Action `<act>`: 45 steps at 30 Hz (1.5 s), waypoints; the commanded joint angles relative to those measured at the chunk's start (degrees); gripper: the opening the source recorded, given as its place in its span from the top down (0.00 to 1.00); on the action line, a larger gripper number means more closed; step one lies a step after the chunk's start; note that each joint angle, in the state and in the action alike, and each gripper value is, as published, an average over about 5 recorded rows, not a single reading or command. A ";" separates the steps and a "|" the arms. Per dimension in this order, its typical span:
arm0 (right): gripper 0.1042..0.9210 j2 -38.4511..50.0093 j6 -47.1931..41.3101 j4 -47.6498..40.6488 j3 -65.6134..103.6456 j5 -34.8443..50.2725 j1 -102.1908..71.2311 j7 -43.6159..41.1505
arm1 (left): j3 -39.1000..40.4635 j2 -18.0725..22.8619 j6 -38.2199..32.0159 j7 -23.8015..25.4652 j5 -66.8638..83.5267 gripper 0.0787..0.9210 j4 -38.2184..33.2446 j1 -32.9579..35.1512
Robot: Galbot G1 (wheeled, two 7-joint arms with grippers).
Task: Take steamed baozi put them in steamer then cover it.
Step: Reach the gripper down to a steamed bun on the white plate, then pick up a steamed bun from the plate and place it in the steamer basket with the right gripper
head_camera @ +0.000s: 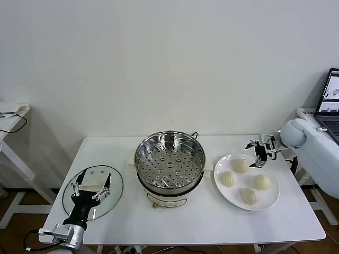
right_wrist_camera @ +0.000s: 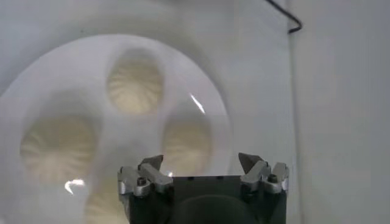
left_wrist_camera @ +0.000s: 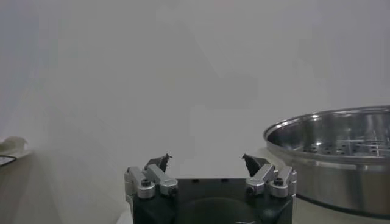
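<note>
you have the white bench [head_camera: 212, 222] spread in front of you, carrying everything; at its middle stands the steamer [head_camera: 169, 161], a shiny steel pot on a cream base, its perforated tray bare and uncovered; in the left wrist view you see its rim and wall [left_wrist_camera: 341, 164] off to one side; on the bench's left end lies the round glass lid [head_camera: 117, 185] with its white handle, flat, apart from the steamer; on the right end, just beside the steamer, sits the white plate [head_camera: 222, 184]; on it you can count four steamed baozi [head_camera: 229, 178], cream-white with pinched tops, spaced slightly apart from one another; the right wrist view shows them [right_wrist_camera: 135, 85] from above on the plate [right_wrist_camera: 36, 79]; your right arm reaches in from the right, and the right gripper [head_camera: 258, 159] hovers over the plate's far edge, near the rearmost bun, fingers spread wide and holding nothing; the right wrist view shows the right gripper [right_wrist_camera: 201, 163] apart from the buns beneath it; your left gripper [head_camera: 91, 188] hangs over the glass lid near the bench's left front, likewise fully spread and empty, as the left wrist view of the left gripper [left_wrist_camera: 206, 163] confirms; a laptop [head_camera: 329, 106] sits beyond the bench at the far right; a black cable [right_wrist_camera: 283, 15] trails on the bench beyond the plate.
</note>
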State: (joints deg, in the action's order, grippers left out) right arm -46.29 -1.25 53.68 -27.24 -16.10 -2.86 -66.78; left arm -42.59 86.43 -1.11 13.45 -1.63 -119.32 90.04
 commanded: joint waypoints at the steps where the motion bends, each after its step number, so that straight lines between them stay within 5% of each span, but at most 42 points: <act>1: 0.12 -6.46 0.14 -9.22 -4.15 -3.85 4.33 -4.02 | -0.08 0.06 -0.06 -0.04 0.00 0.12 0.26 -0.22; 32: 0.13 -10.43 1.74 -13.62 0.93 -11.01 0.08 -0.12 | -0.15 0.48 -0.57 -0.09 -0.31 0.12 1.43 -0.46; 40: 0.33 -10.55 1.77 -13.46 1.07 -11.05 -0.04 0.31 | -0.14 0.51 -0.59 -0.07 -0.32 0.12 1.30 -0.44; 45: 0.34 -10.16 1.97 -12.81 1.09 -10.83 -0.13 0.44 | -0.10 0.56 -0.58 -0.08 -0.38 0.12 1.23 -0.38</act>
State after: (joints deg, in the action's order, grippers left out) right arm -56.41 0.66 40.76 -26.22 -26.70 -2.96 -66.39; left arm -42.74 86.97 -1.70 13.36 -1.95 -117.94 89.63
